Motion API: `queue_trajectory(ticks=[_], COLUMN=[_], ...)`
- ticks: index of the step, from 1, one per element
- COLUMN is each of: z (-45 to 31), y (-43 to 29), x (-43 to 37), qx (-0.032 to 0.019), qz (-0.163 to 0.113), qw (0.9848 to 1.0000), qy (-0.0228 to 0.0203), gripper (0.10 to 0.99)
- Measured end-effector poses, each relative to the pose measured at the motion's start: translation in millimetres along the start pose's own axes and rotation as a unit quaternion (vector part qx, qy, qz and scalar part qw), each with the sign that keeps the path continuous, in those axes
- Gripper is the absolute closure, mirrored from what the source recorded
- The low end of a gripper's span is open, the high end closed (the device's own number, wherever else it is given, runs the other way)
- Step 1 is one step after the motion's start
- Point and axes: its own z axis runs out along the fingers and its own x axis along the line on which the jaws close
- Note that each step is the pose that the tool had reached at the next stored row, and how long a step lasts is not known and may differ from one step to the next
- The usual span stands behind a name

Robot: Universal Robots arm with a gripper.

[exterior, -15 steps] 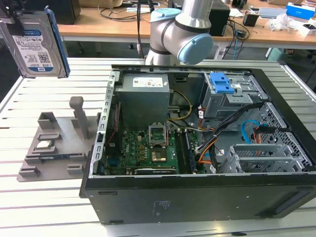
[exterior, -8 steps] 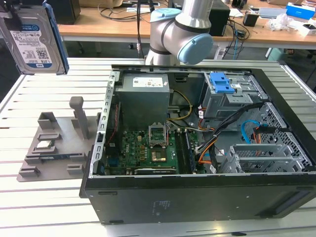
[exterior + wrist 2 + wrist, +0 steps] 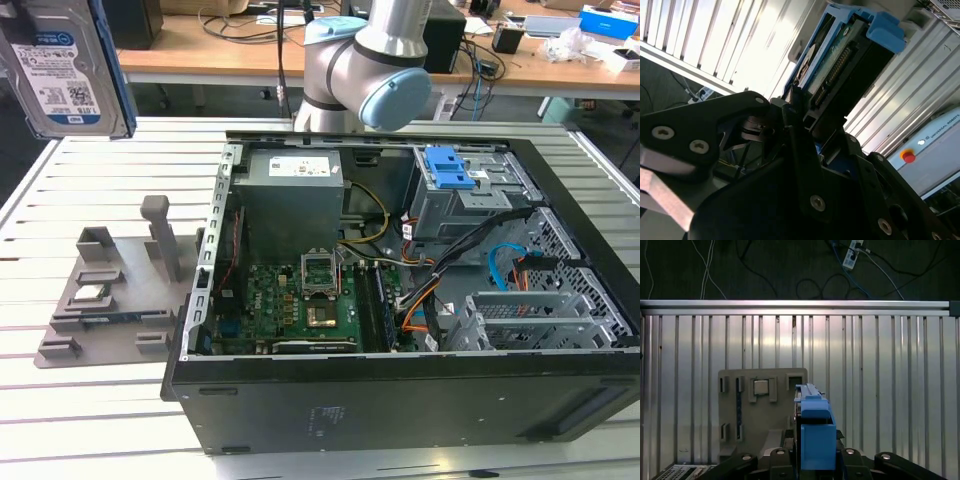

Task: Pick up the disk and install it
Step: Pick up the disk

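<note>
Ribbed aluminium slats make up the bench (image 3: pixel 110 170), with cluttered desks behind it, and on it a black desktop computer case (image 3: pixel 400 300) lies on its side with the panel off. I take that to be so its insides face up and can be reached from above. The flat silver-grey metal disk with a blue-and-white label and a bright blue plastic frame (image 3: pixel 62 70) hangs high at the exterior view's left, off every surface and well apart from the case. The black end effector (image 3: pixel 815 447) is clamped on it. In the second wrist view its fingers (image 3: pixel 796 125) pinch one end and most of the drive juts out beyond them, probably to keep the frame's sides clear. In the first wrist view the drive's blue edge stands over a grey moulded parts fixture (image 3: pixel 735 405) on the bench. A small square silver chip (image 3: pixel 760 387) rests in one of its recesses, each slot seemingly shaped to hold its part steady. At the case's far corner, on the exterior view's right, a grey metal drive cage with a blue plastic latch (image 3: pixel 450 175) sits beside loose cables. The silver arm with pale blue caps (image 3: pixel 375 60) rises behind the case.
</note>
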Motion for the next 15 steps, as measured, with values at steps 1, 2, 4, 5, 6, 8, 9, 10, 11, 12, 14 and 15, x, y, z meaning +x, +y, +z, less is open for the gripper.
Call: queue_trajectory(ticks=[1, 2, 4, 5, 6, 8, 9, 10, 11, 12, 14, 15], z=[-1.7, -4.1, -10.9, -13.1, -15.8, -21.1, -23.4, -27.3, -31.6, -33.1, -33.6, -33.6], y=[0.1, 0.2, 0.5, 0.6, 0.7, 0.9, 1.0, 1.1, 1.3, 1.4, 1.4, 1.4], x=[-0.2, -0.4, -0.9, -1.1, -1.3, -1.6, -1.8, -2.0, -2.3, -2.3, -2.3, -2.4], qx=[0.0, -0.0001, -0.0001, -0.0002, -0.0002, -0.0002, -0.0003, -0.0003, -0.0003, -0.0003, -0.0003, -0.0002], qz=[0.0, 0.0, 0.0, 0.0, 0.0, 0.0, 0.0, 0.0, 0.0, 0.0, 0.0, 0.0], qw=[1.0, 1.0, 1.0, 1.0, 1.0, 1.0, 1.0, 1.0, 1.0, 1.0, 1.0, 1.0], qy=[0.0, 0.0, 0.0, 0.0, 0.0, 0.0, 0.0, 0.0, 0.0, 0.0, 0.0, 0.0], gripper=[0.722, 0.722, 0.722, 0.722, 0.722, 0.722, 0.722, 0.722, 0.722, 0.722, 0.722, 0.722])
